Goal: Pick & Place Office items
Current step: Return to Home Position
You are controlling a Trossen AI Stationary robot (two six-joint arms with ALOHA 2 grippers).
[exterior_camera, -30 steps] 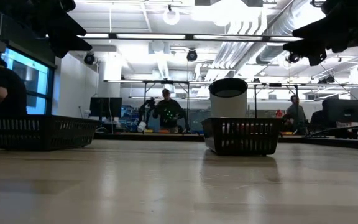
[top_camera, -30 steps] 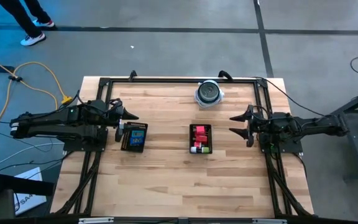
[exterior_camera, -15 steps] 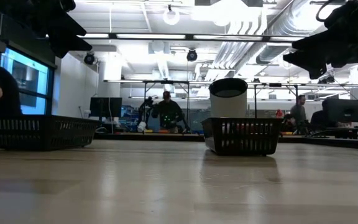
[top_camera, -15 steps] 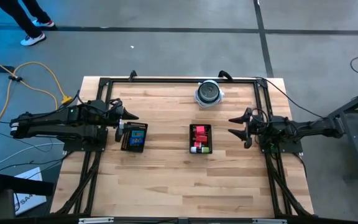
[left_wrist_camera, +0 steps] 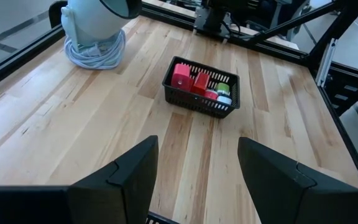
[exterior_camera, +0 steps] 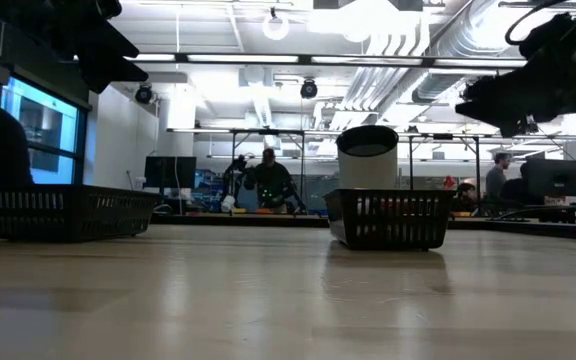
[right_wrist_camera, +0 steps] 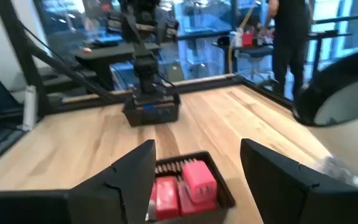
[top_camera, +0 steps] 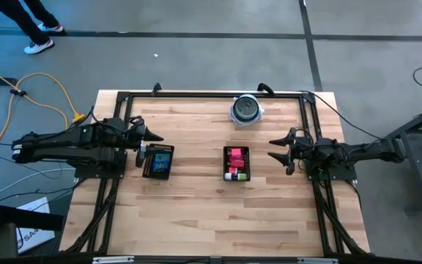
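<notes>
Pink, red plastic blocks (top_camera: pixel 234 155) inside right black mesh tray (top_camera: pixel 226 166); homing in hand; right end effector (top_camera: pixel 272 147), left end effector (top_camera: pixel 151 144) both spread open, empty; next: stay clear of tray.

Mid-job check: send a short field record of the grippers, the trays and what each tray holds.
left gripper: open, empty, at left tray's outer edge
right gripper: open, empty, right of right tray, apart from it
left tray: blue and dark items
right tray: red and pink blocks, green piece, white piece
round grey-and-black object: beyond right tray, apart from it
</notes>
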